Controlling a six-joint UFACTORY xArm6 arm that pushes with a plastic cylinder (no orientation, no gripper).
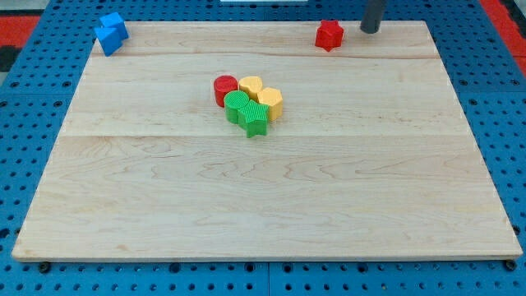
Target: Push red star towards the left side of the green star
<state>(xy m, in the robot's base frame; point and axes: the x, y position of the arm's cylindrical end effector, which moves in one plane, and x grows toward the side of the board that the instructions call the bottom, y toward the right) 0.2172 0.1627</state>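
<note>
The red star [329, 34] sits near the board's top edge, right of centre. My tip [371, 30] stands just to its right, a small gap apart. The green star [256, 118] lies in a tight cluster at the board's middle, at the cluster's lower right. It touches a green round block [238, 106] on its upper left.
The cluster also holds a red cylinder [225, 87] and two yellow blocks [251, 85] [270, 100]. A blue block [110, 33] sits at the board's top left corner. The wooden board [263, 205] lies on a blue pegboard.
</note>
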